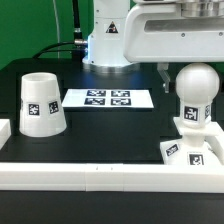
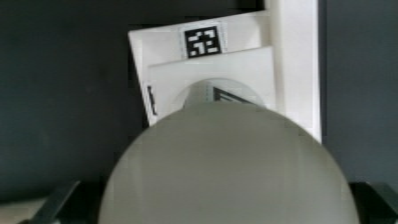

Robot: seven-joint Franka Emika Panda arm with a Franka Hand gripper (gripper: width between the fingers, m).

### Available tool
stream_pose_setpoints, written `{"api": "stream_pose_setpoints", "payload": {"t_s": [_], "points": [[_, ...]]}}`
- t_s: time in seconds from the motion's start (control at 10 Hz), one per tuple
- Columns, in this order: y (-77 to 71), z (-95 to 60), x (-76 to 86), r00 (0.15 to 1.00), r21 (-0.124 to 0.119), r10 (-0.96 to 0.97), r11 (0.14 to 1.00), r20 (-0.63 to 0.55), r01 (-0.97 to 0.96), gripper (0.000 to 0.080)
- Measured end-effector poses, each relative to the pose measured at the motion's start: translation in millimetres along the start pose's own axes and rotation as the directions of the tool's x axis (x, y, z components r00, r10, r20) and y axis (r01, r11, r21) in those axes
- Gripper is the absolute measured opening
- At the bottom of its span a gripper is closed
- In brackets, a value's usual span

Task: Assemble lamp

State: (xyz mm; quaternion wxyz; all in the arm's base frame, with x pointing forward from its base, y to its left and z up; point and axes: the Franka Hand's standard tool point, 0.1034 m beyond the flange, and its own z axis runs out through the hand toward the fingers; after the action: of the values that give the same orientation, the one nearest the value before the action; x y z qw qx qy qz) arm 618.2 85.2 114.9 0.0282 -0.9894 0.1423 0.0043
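The lamp's white bulb [image 1: 197, 85] stands upright on its stem in the square base [image 1: 176, 153] at the exterior view's right, against the front rail. My gripper [image 1: 186, 70] hangs over the bulb's round head, one dark finger [image 1: 163, 70] showing beside it. In the wrist view the bulb head [image 2: 222, 160] fills the space between the dark fingers [image 2: 64, 202], and the base [image 2: 199, 62] with its tag lies beyond. The jaws stand wide, closed on the head. The tapered shade [image 1: 44, 103] stands alone at the exterior view's left.
The marker board [image 1: 110, 98] lies flat in the middle of the black table. A long white rail [image 1: 90, 176] runs along the front edge, and another [image 2: 294, 60] flanks the base. The arm's white body [image 1: 110, 35] rises behind.
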Motion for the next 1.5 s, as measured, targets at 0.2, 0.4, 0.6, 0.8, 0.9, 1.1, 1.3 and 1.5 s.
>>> {"api": "stream_pose_setpoints", "payload": {"t_s": [0.2,0.4,0.6,0.8,0.9,1.1,1.3,1.5], "points": [[1.2,1.1,0.2,0.979,0.017,0.203,0.979,0.014,-0.203,0.0579],[-3.5,2.2,-0.4,0.923,0.009,0.384,0.923,0.026,-0.384,0.0579],[-3.9,2.5,-0.4,0.869,0.012,0.494,0.869,0.034,-0.494,0.0579],[-5.7,3.1,1.7,0.746,0.019,0.664,0.746,0.055,-0.665,0.0579],[-6.5,3.3,2.4,0.682,0.021,0.729,0.682,0.065,-0.731,0.0579],[-6.4,3.6,3.9,0.552,0.023,0.829,0.552,0.085,-0.833,0.0579],[-6.1,3.6,4.7,0.484,0.019,0.870,0.484,0.092,-0.875,0.0579],[-7.4,3.5,4.2,0.402,0.012,0.910,0.403,0.104,-0.915,0.0579]]}}
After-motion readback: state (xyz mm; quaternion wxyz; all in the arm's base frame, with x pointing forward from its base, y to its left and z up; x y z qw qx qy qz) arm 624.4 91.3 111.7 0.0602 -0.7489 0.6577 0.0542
